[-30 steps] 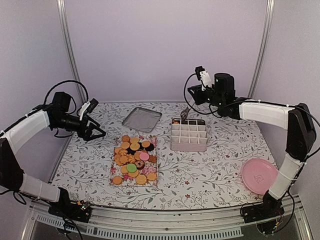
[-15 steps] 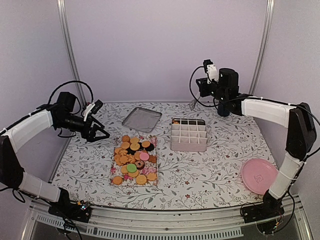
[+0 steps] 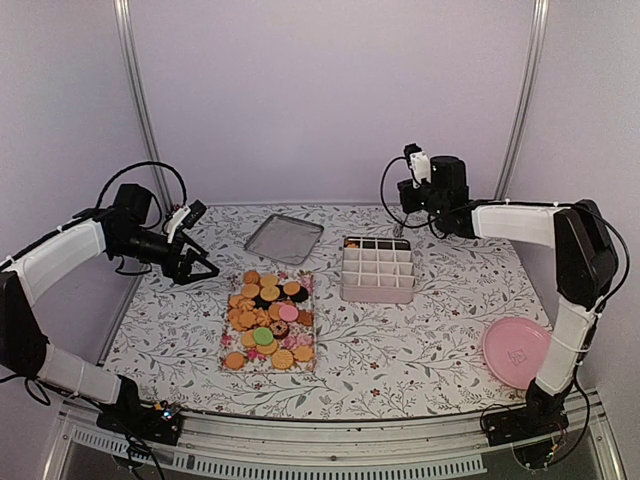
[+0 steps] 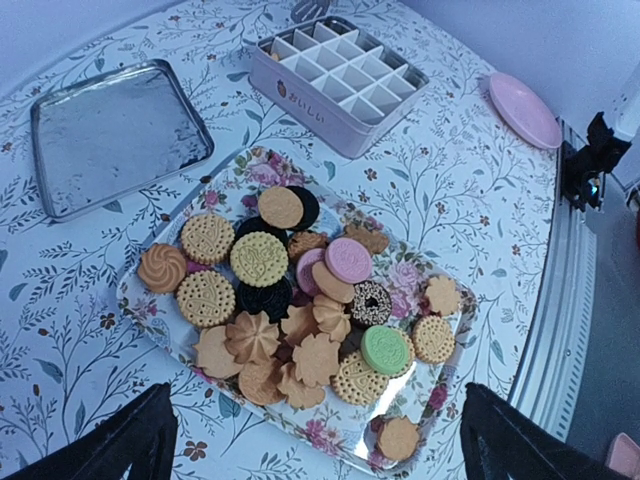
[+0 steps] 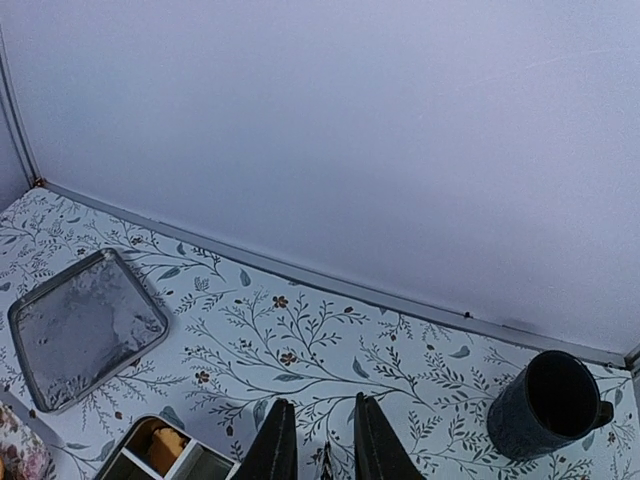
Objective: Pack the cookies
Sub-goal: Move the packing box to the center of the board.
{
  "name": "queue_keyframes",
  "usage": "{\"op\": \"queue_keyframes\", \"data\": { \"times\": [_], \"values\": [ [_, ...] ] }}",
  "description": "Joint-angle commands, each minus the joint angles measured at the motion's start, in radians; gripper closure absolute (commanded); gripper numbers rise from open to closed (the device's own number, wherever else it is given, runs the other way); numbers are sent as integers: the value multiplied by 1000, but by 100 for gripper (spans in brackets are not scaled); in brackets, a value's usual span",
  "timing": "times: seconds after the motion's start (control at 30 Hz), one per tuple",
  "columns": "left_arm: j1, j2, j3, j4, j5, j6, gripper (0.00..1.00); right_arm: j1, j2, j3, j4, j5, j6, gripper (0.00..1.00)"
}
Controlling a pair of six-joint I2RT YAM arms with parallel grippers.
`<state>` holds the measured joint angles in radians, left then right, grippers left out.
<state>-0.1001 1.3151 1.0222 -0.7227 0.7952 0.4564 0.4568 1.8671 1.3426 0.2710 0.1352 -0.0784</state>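
Packing step, top view: seemingly early; round golden, brown, pink and green cookies point(image 3: 268, 318) lie heaped at 8 o'clock of the gridded cream tin point(image 3: 378, 270).
Left wrist view: left tool point(image 4: 320, 440) spread wide above their floral tray point(image 4: 405, 275); next, stay there while the right arm moves.
Right wrist view: right tool point(image 5: 320, 402) nearly pressed together; cannot tell whether it pinches anything.

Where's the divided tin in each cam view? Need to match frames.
Top external: divided tin at centre, up and right of the cookies.
Left wrist: top centre, beyond the cookies.
Right wrist: bottom-left edge, only a corner shows.
Shared landmark: flat metal tray, left of the tin in all three views.
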Motion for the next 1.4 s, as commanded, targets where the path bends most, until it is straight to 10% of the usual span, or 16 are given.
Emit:
{"op": "queue_keyframes", "data": {
  "times": [0.0, 0.7, 1.37],
  "values": [
    [-6, -23, 18, -7, -1, 16, 1, 41, -64, -53, -2, -52, 27, 100],
    [-5, -64, -20, 5, 11, 14, 1, 249, -243, -236, -52, -84, 200, 100],
    [11, -75, 5, 22, 56, -18, 1, 303, -178, 109, -116, -272, 232, 100]
  ]
}}
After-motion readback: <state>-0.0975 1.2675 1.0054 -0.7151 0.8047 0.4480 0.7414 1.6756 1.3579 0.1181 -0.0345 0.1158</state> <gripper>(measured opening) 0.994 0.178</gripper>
